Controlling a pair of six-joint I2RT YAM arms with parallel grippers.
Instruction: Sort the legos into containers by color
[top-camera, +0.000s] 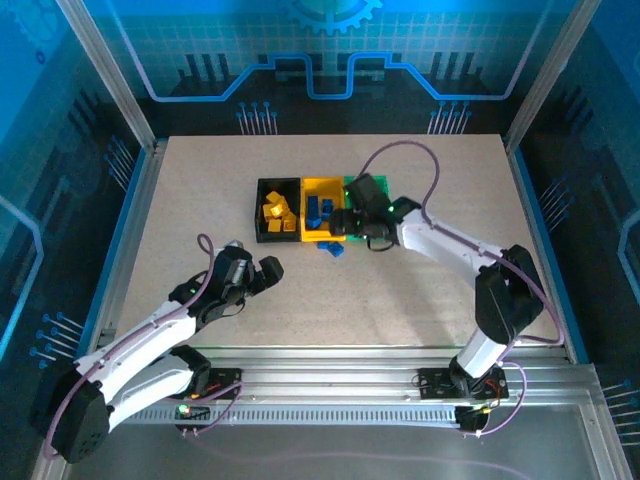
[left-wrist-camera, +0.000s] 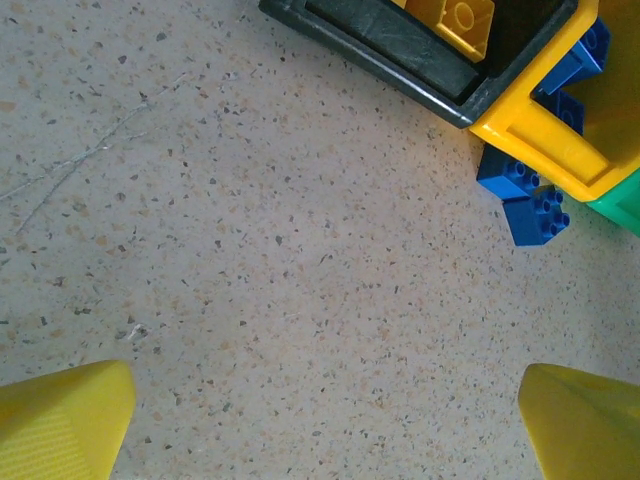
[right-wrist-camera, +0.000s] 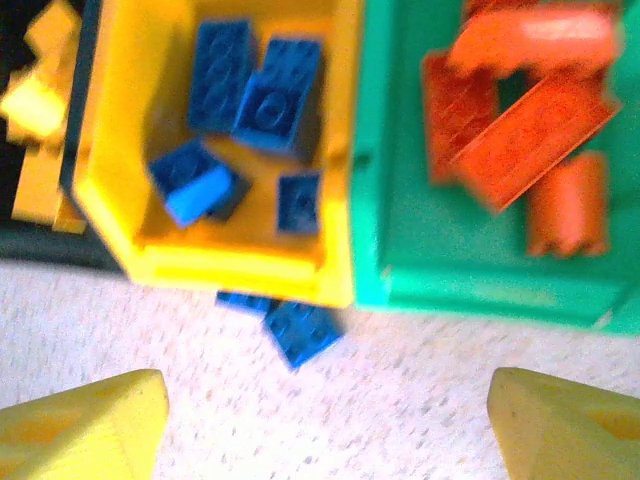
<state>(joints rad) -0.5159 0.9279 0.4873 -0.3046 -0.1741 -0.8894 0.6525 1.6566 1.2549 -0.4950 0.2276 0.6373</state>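
Observation:
The three joined containers stand mid-table: a black bin (top-camera: 262, 210) with yellow legos (top-camera: 277, 213), a yellow bin (top-camera: 306, 190) with blue legos (top-camera: 318, 212), and a green bin (right-wrist-camera: 480, 290) with orange legos (right-wrist-camera: 520, 110). Two blue legos (right-wrist-camera: 303, 332) lie on the table against the yellow bin's near wall (right-wrist-camera: 230, 270). My right gripper (right-wrist-camera: 325, 430) hovers open just in front of the yellow and green bins, with nothing between its fingers. My left gripper (left-wrist-camera: 325, 420) is open over bare table, well short of the loose blue legos (left-wrist-camera: 525, 195).
In the top view the right arm's wrist (top-camera: 368, 205) covers most of the green bin. The left gripper (top-camera: 268, 272) sits near and left of the black bin. Blue rails edge the table (top-camera: 420, 300) on both sides.

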